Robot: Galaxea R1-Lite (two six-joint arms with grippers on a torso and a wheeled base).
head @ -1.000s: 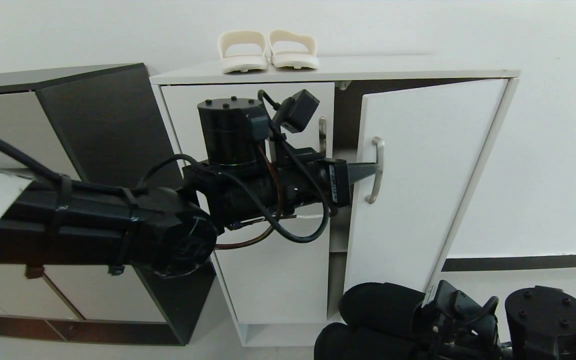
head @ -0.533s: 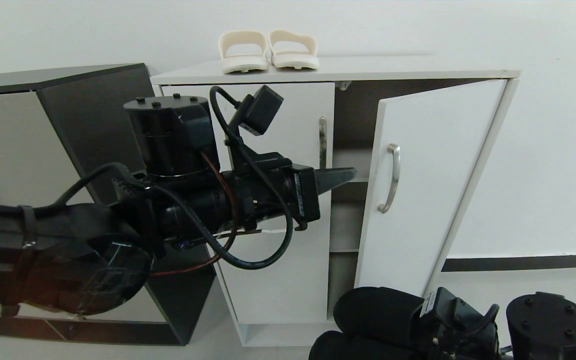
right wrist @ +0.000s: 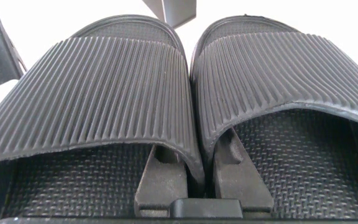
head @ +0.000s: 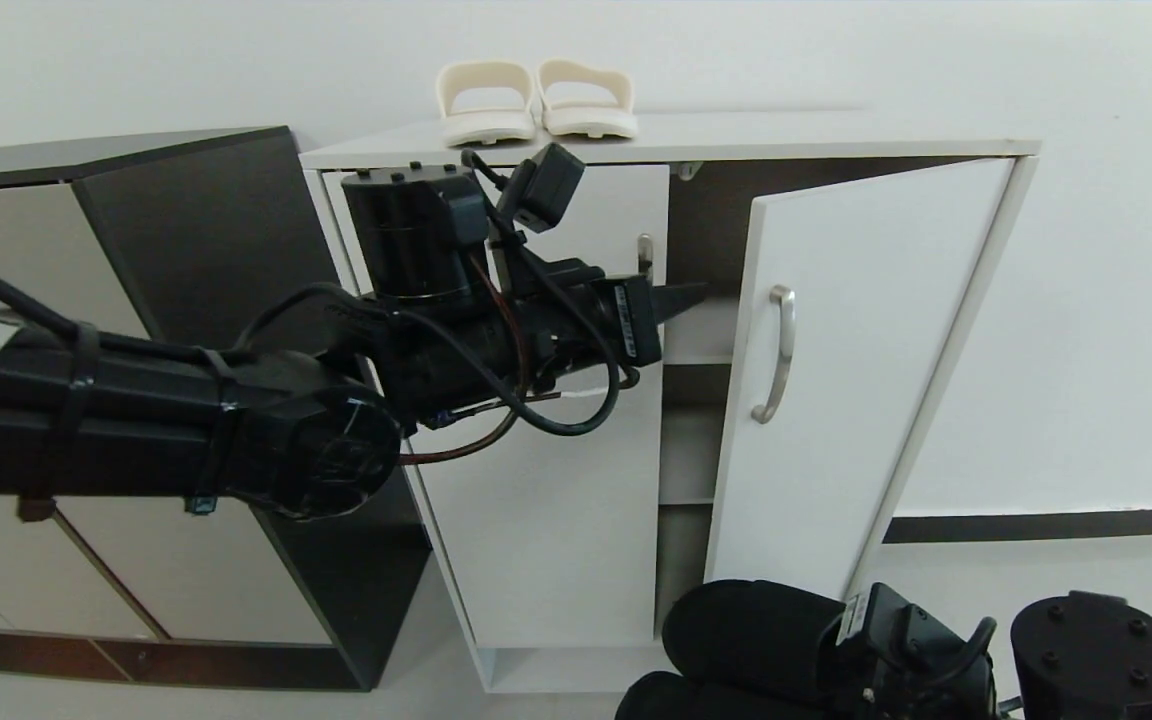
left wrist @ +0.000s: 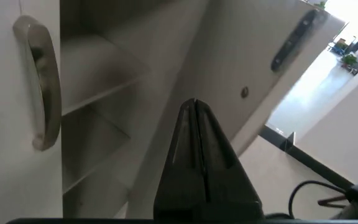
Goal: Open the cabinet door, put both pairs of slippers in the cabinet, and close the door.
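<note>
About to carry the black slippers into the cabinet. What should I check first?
1. Opening: white right-hand cabinet door only partly open, probably too narrow: not ok.
2. Clearance: left gripper shut, apart from the metal handle: ok.
3. Grip: right gripper has a finger inside each of the black ribbed slippers, pinching them together: ok.
4. Space: inner shelf only partly seen: cannot tell.
5. Second pair: cream slippers side by side on the cabinet top: ok.

Upper slippers (head: 534, 100): plain cream.
Lower slippers (right wrist: 129, 87): black, ribbed straps, stippled footbeds.
Cabinet (head: 836, 135): white throughout.
Door handle (head: 774, 352): brushed silver.
Neighbouring unit (head: 206, 230): charcoal, pale grey panels.
Skirting (head: 1036, 525): black.
</note>
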